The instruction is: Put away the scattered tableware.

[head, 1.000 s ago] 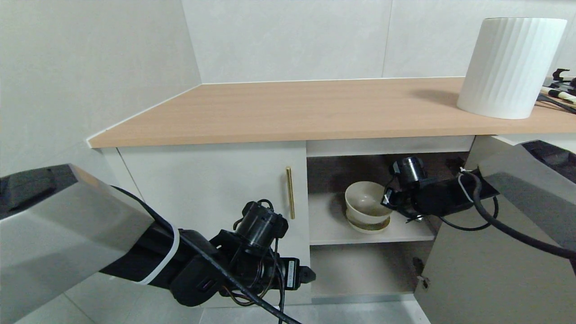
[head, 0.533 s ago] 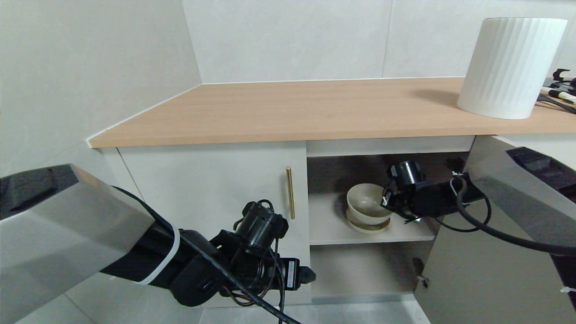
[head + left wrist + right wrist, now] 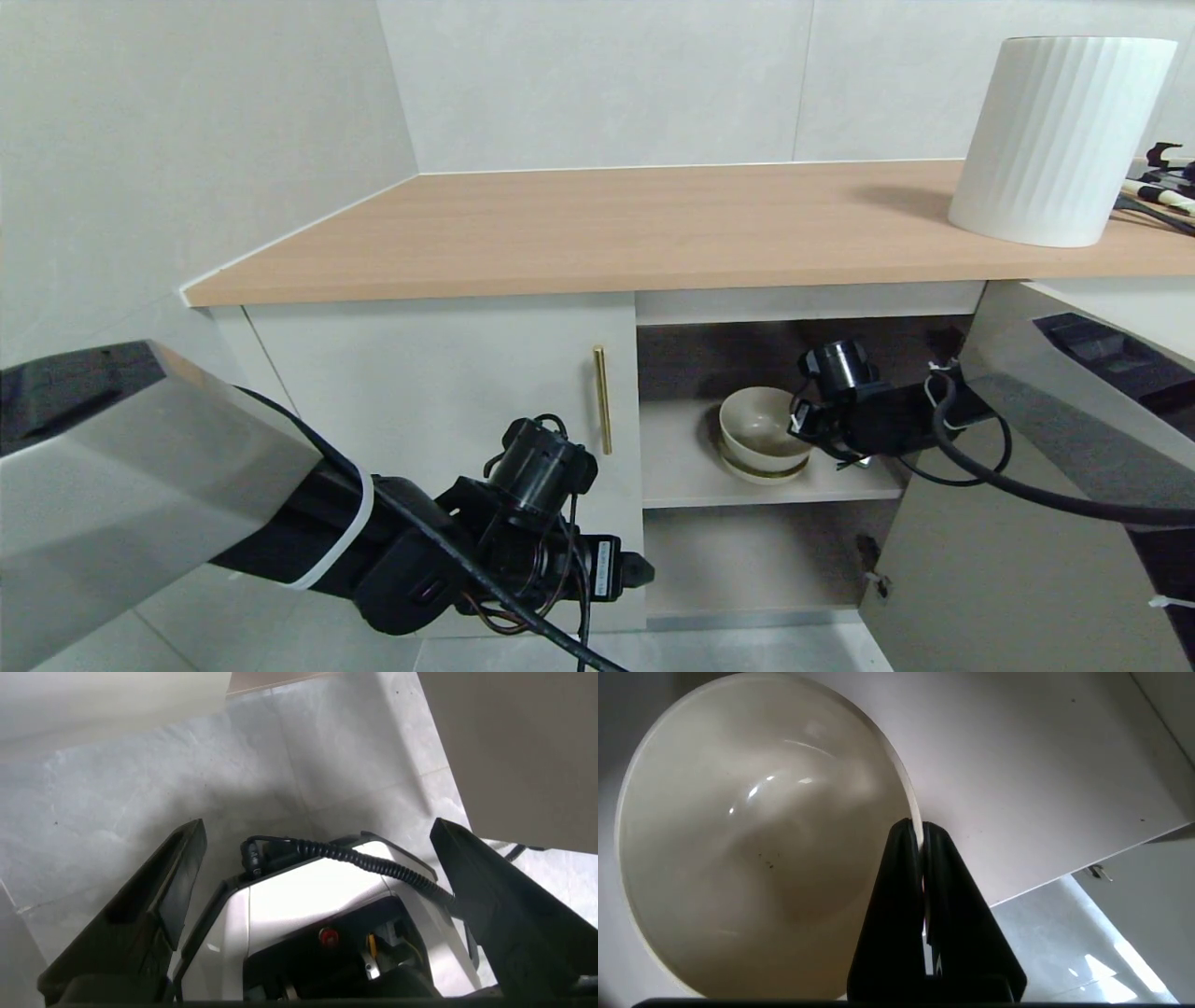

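A beige bowl rests on a flat plate on the middle shelf of the open cabinet. My right gripper reaches into the cabinet from the right and is shut on the bowl's near rim. In the right wrist view the two dark fingers pinch the rim of the bowl between them. My left gripper hangs low in front of the closed left door. Its fingers stand wide apart over the floor, so the left gripper is open and holds nothing.
The right cabinet door stands swung open beside my right arm. The left door has a brass handle. A tall white ribbed container and some utensils sit on the wooden countertop. A lower shelf lies below.
My right gripper has moved down and slightly left with the bowl, which now sits lower and more level on the plate. The left arm has not moved.
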### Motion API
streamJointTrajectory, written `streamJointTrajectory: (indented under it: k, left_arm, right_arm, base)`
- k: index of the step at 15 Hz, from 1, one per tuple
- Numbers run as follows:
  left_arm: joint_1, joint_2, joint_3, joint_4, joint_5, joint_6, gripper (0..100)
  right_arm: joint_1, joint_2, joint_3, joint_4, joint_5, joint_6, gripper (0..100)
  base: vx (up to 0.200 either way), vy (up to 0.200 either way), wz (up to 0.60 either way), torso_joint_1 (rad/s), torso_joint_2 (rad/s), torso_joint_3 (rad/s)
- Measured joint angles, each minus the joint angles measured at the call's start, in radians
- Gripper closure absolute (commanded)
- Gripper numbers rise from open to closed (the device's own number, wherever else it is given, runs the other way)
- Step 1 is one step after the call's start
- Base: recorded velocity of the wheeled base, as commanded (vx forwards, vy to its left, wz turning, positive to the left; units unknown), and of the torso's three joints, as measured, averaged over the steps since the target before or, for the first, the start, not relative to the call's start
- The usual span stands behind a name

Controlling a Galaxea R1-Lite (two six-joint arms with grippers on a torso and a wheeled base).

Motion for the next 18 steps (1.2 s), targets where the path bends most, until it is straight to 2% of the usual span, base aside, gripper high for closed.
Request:
streamJointTrajectory:
  k: [11,12,18]
  left_arm:
    - [0.0,0.0,0.0,0.0,0.001,0.0,0]
    - [0.0,0.0,0.0,0.0,0.001,0.0,0]
    - [0.0,0.0,0.0,0.0,0.001,0.0,0]
  right_arm:
    - [0.005,0.007,0.0,0.001,-0.003,-0.005,100]
    - [0.005,0.008,0.001,0.001,-0.003,-0.006,0]
    - [0.009,0.007,0.006,0.008,-0.002,-0.006,0]
  base:
    - [0.0,0.0,0.0,0.0,0.0,0.0]
    - [0.0,0.0,0.0,0.0,0.0,0.0]
    - [0.0,0.0,0.0,0.0,0.0,0.0]
